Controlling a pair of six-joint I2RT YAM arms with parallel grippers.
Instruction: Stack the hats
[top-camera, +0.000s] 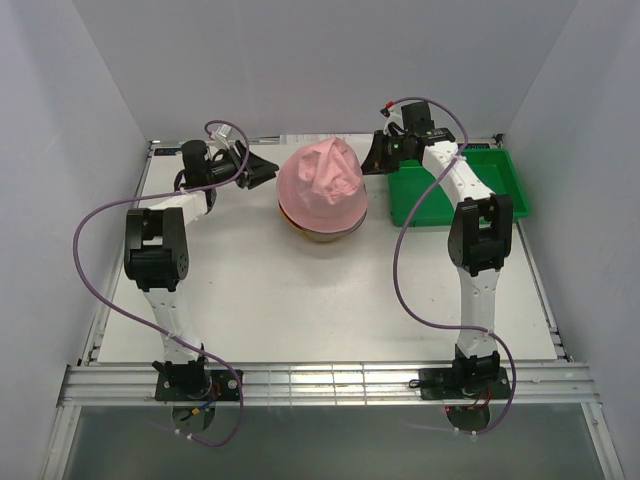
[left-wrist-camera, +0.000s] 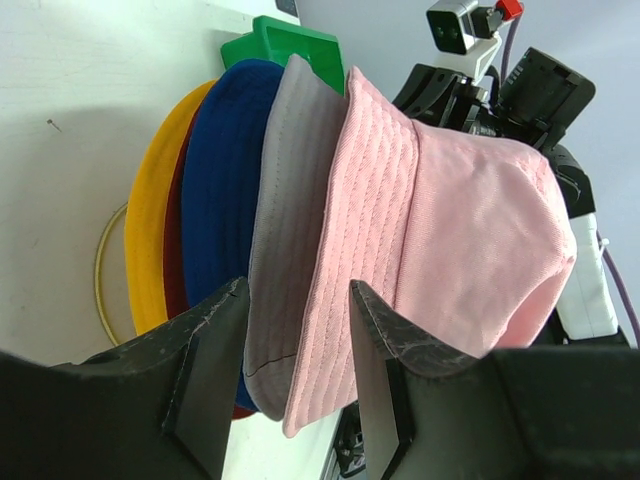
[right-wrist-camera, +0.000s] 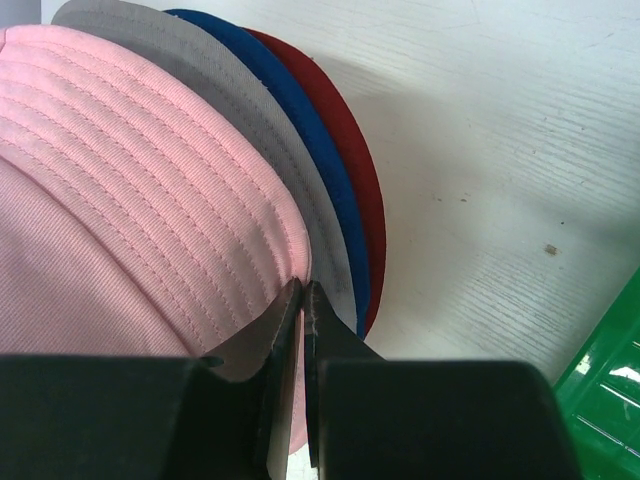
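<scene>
The hats form one stack at the table's far middle. The pink hat (top-camera: 320, 185) (left-wrist-camera: 470, 220) (right-wrist-camera: 120, 180) is on top, over grey (left-wrist-camera: 295, 200) (right-wrist-camera: 200, 60), blue (left-wrist-camera: 225, 170) (right-wrist-camera: 290, 110), dark red (left-wrist-camera: 180, 260) (right-wrist-camera: 350, 150) and yellow (left-wrist-camera: 150, 240). My left gripper (top-camera: 262, 168) (left-wrist-camera: 297, 285) is open at the stack's left side, its fingers straddling the grey and pink brims without pinching them. On the right side, my right gripper (top-camera: 375, 155) (right-wrist-camera: 305, 285) is shut, its tips pinched on the edge of the pink brim.
A green bin (top-camera: 460, 185) (left-wrist-camera: 290, 45) (right-wrist-camera: 610, 400) stands at the back right, under the right forearm. A gold wire ring (left-wrist-camera: 100, 270) shows beneath the yellow brim. Enclosure walls close in the back and both sides.
</scene>
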